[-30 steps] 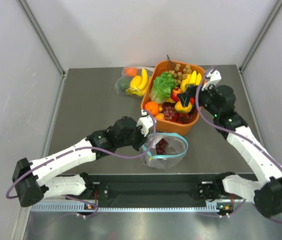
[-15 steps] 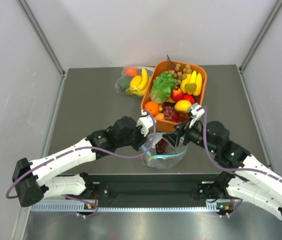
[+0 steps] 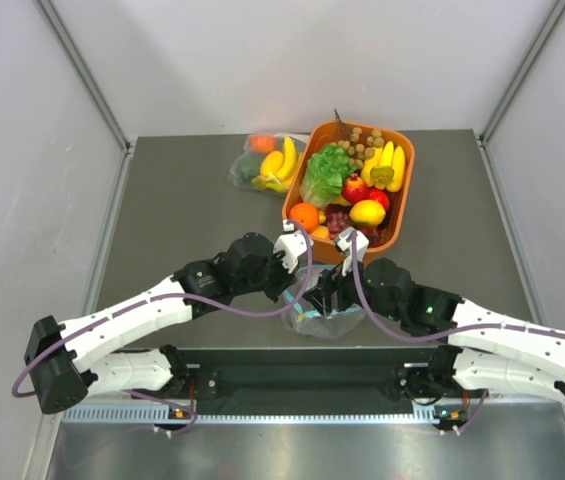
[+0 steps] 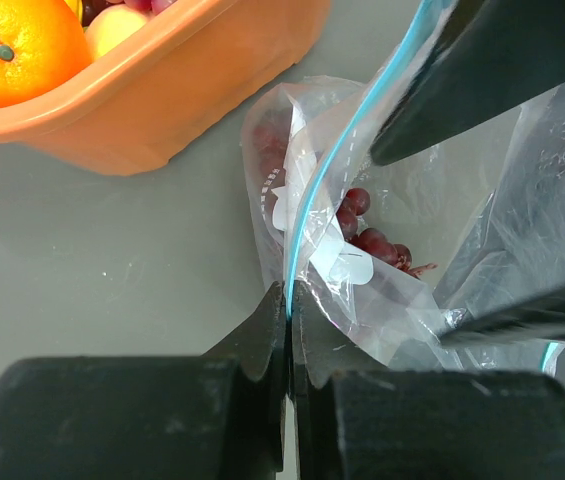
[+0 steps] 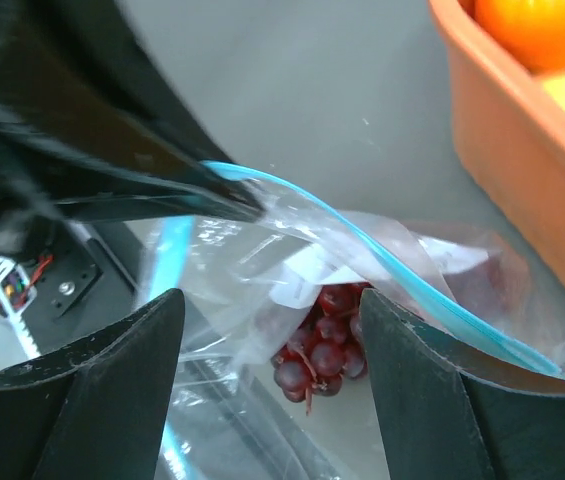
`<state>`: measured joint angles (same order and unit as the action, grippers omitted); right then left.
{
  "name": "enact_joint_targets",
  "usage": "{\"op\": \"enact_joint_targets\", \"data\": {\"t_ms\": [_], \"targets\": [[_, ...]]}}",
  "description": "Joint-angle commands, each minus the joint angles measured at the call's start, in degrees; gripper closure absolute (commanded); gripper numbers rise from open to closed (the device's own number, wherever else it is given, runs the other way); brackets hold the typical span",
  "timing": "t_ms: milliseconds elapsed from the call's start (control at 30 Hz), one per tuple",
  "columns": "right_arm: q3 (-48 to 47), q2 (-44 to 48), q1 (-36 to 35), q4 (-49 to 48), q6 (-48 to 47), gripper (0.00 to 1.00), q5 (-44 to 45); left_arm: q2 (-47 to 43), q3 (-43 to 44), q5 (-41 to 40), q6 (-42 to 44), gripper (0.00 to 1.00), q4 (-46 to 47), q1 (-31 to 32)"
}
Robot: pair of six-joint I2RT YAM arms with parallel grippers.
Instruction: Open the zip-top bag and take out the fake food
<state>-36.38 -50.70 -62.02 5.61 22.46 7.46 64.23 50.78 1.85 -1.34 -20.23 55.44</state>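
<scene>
Though the R gripper [image 5: 272, 300] had its jaws apart, the L gripper [image 4: 288, 296] was pinched tight on the teal zip strip [image 4: 314, 195] of the zip-top bag [image 3: 327, 320], fingers together w/ only the strip and a bit of film btwn them. Bag lay on the table [image 3: 182, 200] near the front edge, just short of the orange tub [image 4: 192, 95], mouth up and held agape. L gripper had the strip at the bag's left corner. R gripper hung right over the mouth, one finger [image 5: 112, 400] on the L-gripper side and the other [image 5: 462, 400] toward the tub. Dark red grape bunch [image 5: 320, 352] sat low inside the bag, btwn and beyond the R fingertips, not gripped. Can't tell if the R fingers touched the film. From the L wrist, grapes showed through the clear plastic just past the strip. Tub was full of other fruit, incl. an orange [image 4: 17, 50]. A 2nd bag [image 3: 262, 165] w/ bananas lay well apart, far side of the table, beside the tub.
</scene>
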Motion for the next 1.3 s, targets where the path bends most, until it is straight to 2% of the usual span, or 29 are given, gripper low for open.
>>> {"op": "enact_joint_targets", "data": {"t_ms": [0, 267, 800, 900, 1067, 1167, 1267], "targets": [[1.3, -1.86, -0.65, -2.53, 4.87, 0.3, 4.39, -1.56, 0.72, -0.62, 0.82, 0.99, 0.8, -0.16], [6.5, -0.63, 0.5, 1.5, 9.71, 0.33, 10.89, -1.74, 0.81, -0.09, 0.73, 0.99, 0.72, -0.16], [8.61, -14.87, 0.67, -2.79, 8.92, 0.33, 15.21, -2.09, 0.63, -0.53, 0.82, 0.99, 0.98, -0.24], [9.4, -12.07, 0.85, -3.32, 9.45, 0.3, 15.21, -1.91, 0.63, -0.44, 0.82, 0.99, 0.89, -0.16], [9.13, -1.45, 1.2, 3.61, 9.8, 0.27, 20.04, -1.74, 0.72, -0.44, 0.82, 0.99, 0.89, -0.16], [9.75, 2.08, 2.42, 6.69, 9.27, 0.26, 21.28, -1.74, 0.72, -0.26, 0.82, 0.99, 0.89, -0.16], [10.71, 1.83, 5.32, 7.75, 8.39, 0.26, 20.32, -1.82, 0.72, -0.09, 0.82, 0.99, 0.8, -0.16]]}}
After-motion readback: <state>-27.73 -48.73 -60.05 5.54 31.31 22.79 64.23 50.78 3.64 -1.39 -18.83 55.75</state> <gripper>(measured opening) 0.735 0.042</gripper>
